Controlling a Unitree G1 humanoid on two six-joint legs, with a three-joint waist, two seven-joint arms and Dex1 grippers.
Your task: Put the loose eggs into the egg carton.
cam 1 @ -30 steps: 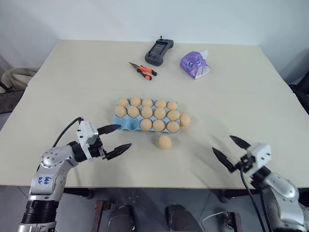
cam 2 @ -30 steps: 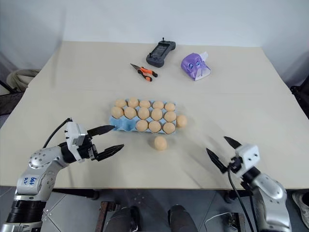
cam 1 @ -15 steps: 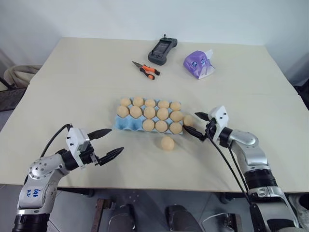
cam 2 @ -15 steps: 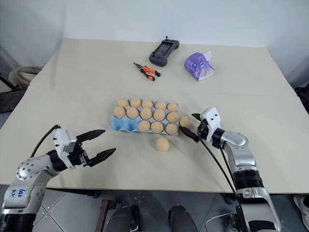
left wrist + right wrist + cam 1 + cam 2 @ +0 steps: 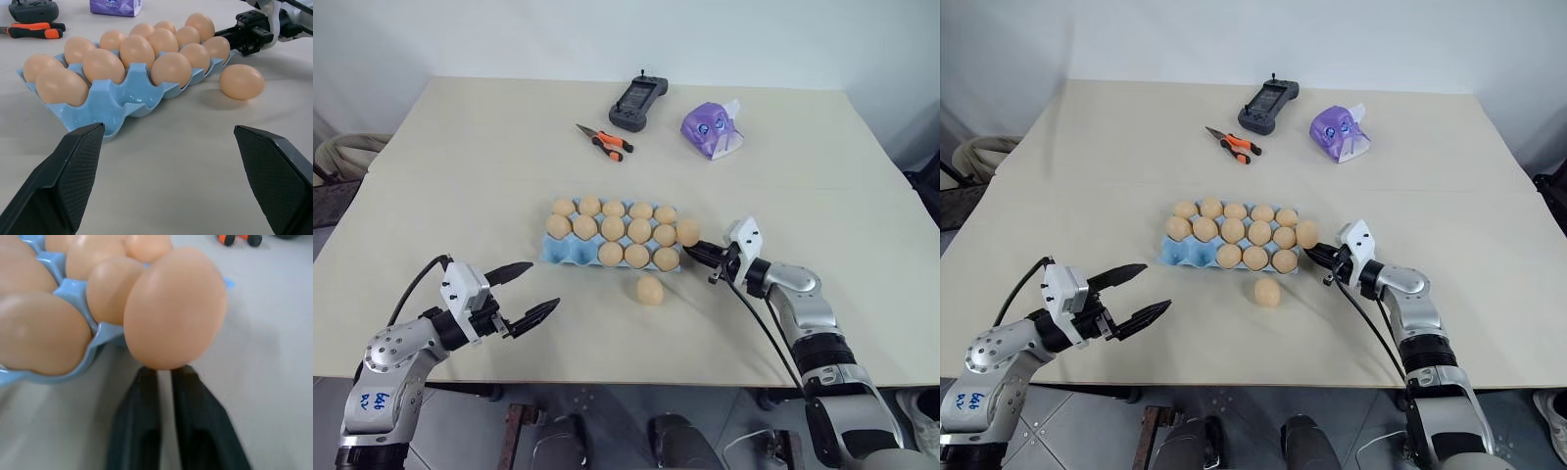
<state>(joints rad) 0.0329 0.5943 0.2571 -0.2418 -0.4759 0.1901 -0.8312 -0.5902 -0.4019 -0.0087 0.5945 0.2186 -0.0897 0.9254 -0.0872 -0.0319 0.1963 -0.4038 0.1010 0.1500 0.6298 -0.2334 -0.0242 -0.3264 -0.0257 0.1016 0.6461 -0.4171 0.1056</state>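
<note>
From the head view, you're parking the right gripper (image 5: 697, 251), jaws pressed together, against a loose egg (image 5: 687, 232) beside the egg carton (image 5: 570, 252); another egg (image 5: 650, 289) is lying nearby. In the right wrist view, you're risking nudging it away. In the left wrist view, the left gripper (image 5: 171, 171) is hovering spread.

Pliers (image 5: 603, 143), remote (image 5: 636, 102), purple packet (image 5: 711, 129), apparently tissues.

You have the egg carton (image 5: 570, 251) mid-table, its two near-left cups bare. One loose egg (image 5: 687, 233) sits against its right end; another (image 5: 650, 289) lies just near of it on the table (image 5: 460, 176). Far behind lie pliers (image 5: 602, 142), a controller (image 5: 636, 100) and, to their right, a packet (image 5: 711, 129).
</note>
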